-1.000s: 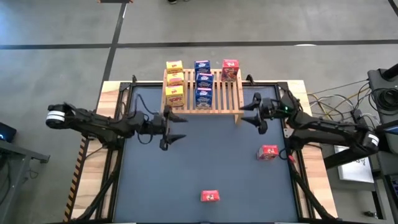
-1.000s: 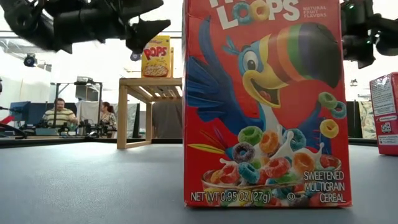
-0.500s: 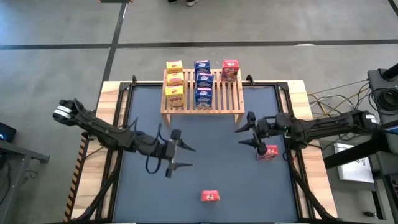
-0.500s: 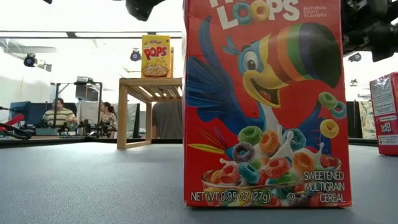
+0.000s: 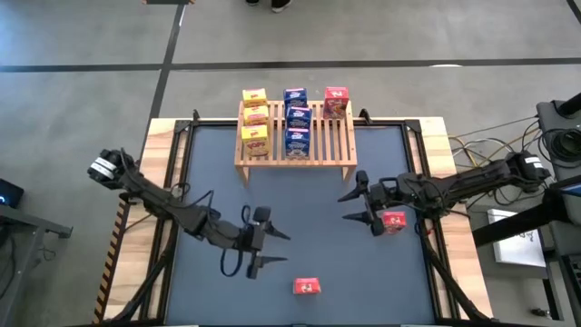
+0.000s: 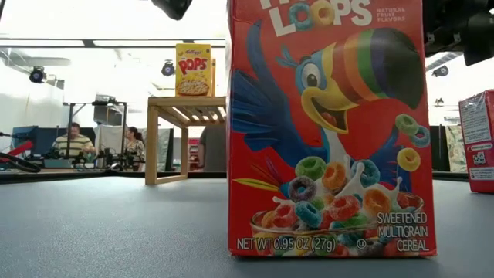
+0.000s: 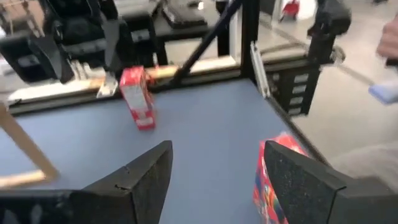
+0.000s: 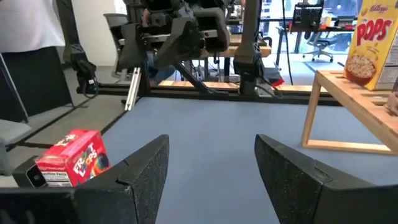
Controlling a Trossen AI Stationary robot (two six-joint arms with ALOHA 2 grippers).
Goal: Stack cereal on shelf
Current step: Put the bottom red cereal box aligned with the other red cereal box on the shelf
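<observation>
- Seen from above, two small red cardboard cereal boxes are off the rack. One stands at the bench's front edge (image 5: 307,287); the other stands on the right side (image 5: 392,222).
- My left hand (image 5: 268,249) has its fingers spread with nothing between them. The front box sits at about 4 o'clock from the fingertips, near but not touching. In my left wrist view it (image 7: 272,180) shows just beside one finger (image 7: 298,177), not yet between the two.
- My right hand (image 5: 360,206) is also spread wide and empty. The right-side box is just behind the fingertips, at about 4 o'clock, tucked against the wrist, so that hand has overshot it.
- In my right wrist view the front box (image 8: 73,158) lies well off beyond one finger.
- Judgement: left is nearer the front box, right is nearer the side box.
- The front box stands upright with its printed face toward the bench's front edge, as the table-level view (image 6: 328,127) shows.
- The light wooden slatted rack (image 5: 336,150) is at 12 o'clock from both hands, at the bench's far edge. It carries three yellow boxes (image 5: 255,118), three blue (image 5: 297,118) and one red (image 5: 336,101).
- The free slats are in the red column, at the rack's right end.
</observation>
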